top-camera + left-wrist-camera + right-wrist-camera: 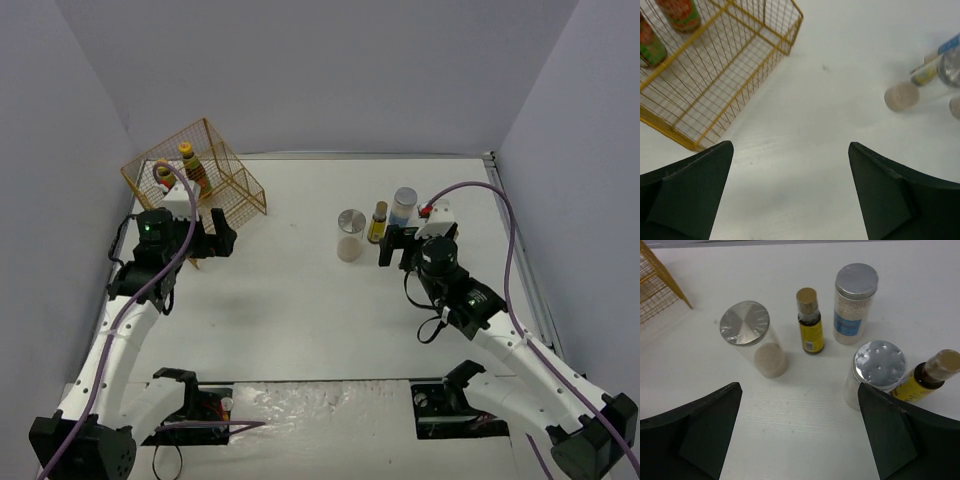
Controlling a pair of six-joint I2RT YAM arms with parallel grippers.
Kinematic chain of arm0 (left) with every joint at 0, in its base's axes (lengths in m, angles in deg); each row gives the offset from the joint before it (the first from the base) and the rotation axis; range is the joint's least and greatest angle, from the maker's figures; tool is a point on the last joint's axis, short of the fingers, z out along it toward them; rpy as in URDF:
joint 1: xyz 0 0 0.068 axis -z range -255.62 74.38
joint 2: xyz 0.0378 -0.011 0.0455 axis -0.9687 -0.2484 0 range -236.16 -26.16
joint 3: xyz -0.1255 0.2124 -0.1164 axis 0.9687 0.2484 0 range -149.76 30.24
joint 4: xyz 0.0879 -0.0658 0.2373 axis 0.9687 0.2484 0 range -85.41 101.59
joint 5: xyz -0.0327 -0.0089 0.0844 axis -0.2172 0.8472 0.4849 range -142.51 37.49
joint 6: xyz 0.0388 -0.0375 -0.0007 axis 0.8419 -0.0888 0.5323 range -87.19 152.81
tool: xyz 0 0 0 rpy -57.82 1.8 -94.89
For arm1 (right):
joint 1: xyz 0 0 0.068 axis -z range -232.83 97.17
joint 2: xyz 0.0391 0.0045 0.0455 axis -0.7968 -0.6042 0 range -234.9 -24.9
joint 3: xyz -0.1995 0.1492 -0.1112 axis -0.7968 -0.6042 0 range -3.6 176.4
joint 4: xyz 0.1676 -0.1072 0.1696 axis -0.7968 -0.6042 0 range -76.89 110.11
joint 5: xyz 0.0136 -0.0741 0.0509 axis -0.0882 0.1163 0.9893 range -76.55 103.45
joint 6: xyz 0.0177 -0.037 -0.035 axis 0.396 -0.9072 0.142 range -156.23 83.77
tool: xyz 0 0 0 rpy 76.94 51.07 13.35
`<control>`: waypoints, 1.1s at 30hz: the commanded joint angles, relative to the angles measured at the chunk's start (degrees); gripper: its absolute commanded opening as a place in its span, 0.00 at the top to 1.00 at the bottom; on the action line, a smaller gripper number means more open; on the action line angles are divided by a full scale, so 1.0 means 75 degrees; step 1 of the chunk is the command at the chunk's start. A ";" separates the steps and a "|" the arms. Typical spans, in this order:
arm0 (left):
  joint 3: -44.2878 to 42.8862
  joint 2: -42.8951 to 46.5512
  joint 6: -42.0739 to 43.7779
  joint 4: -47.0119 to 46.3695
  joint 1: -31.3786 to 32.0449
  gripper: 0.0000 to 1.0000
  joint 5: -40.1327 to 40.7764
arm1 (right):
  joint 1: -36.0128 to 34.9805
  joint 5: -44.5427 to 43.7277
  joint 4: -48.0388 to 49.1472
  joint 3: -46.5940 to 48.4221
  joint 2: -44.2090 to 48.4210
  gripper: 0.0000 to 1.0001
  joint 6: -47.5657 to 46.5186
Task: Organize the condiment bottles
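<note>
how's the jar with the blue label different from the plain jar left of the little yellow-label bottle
The blue-label jar is filled almost to its lid with white grains; the plain jar holds only a little beige powder at its bottom. The blue-label jar carries a label; the plain jar has none. The blue-label jar stands right of the small bottle, the plain jar left of it. Both are upright clear cylinders with silver lids.

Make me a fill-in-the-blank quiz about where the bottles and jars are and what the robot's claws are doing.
The yellow wire basket holds ___ bottles. On the table outside it stand ___ jars with silver lids. Beside those jars stand ___ slim bottles with yellow labels. The left gripper and the right gripper are both ___ and hold nothing.
Missing words: two; three; two; open.
</note>
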 commanded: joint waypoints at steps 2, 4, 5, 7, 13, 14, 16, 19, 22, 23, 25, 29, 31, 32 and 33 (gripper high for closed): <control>0.0719 0.0853 0.0703 -0.0395 0.0506 0.03 -0.0190 | 0.0529 -0.0361 0.0321 0.0599 -0.0539 0.02 0.0088; 0.0874 0.0963 0.0715 -0.0376 0.0532 0.03 -0.0157 | 0.0588 -0.0209 0.0387 0.0697 -0.0772 0.03 -0.0033; 0.0870 0.1019 0.0712 -0.0336 0.0541 0.03 -0.0092 | 0.0600 -0.0148 0.0475 0.0742 -0.0903 0.03 -0.0112; 0.0953 0.1138 0.0671 -0.0348 0.0552 0.03 0.0124 | 0.0610 0.0183 0.0743 0.0824 -0.1260 0.04 -0.0310; 0.1052 0.1330 0.0644 -0.0409 0.0553 0.03 0.0301 | 0.0621 0.1259 0.1434 0.0992 -0.1982 0.06 -0.0515; 0.1063 0.1320 0.0634 -0.0449 0.0563 0.03 0.0229 | 0.0621 0.1392 0.1464 0.1014 -0.2043 0.06 -0.0515; 0.1139 0.1225 0.0559 -0.0728 0.0587 0.03 0.0047 | 0.0610 0.1457 0.1478 0.1071 -0.2153 0.06 -0.0502; 0.1091 0.0785 0.0190 -0.1137 0.0757 0.03 -0.0565 | 0.0614 0.1444 0.1425 0.1121 -0.1985 0.05 -0.0643; 0.0492 -0.0136 -0.0137 -0.1328 0.1472 0.03 -0.0469 | 0.0610 0.1330 0.1251 0.1164 -0.1502 0.01 -0.0715; 0.0284 -0.0365 -0.0113 -0.1443 0.1989 0.03 -0.0231 | 0.0610 0.1341 0.1198 0.1158 -0.1261 0.00 -0.0709; -0.0080 -0.0781 0.0094 -0.1770 0.2621 0.03 0.0096 | 0.0620 0.1384 0.1153 0.1084 -0.0848 0.00 -0.0693; -0.0770 -0.2090 0.0483 -0.2825 0.3975 0.03 0.1019 | 0.0621 0.1448 0.1135 0.0935 -0.0025 0.00 -0.0743; -0.0996 -0.2879 0.0609 -0.3277 0.4328 0.03 0.1109 | 0.0613 0.1473 0.1044 0.0923 0.0331 0.00 -0.0842; -0.1083 -0.3126 0.0695 -0.3476 0.4481 0.03 0.1109 | 0.0619 0.1480 0.0985 0.0923 0.0490 0.00 -0.0869; -0.1183 -0.3404 0.0736 -0.3668 0.4589 0.03 0.1109 | 0.0621 0.1498 0.0916 0.0923 0.0648 0.00 -0.0905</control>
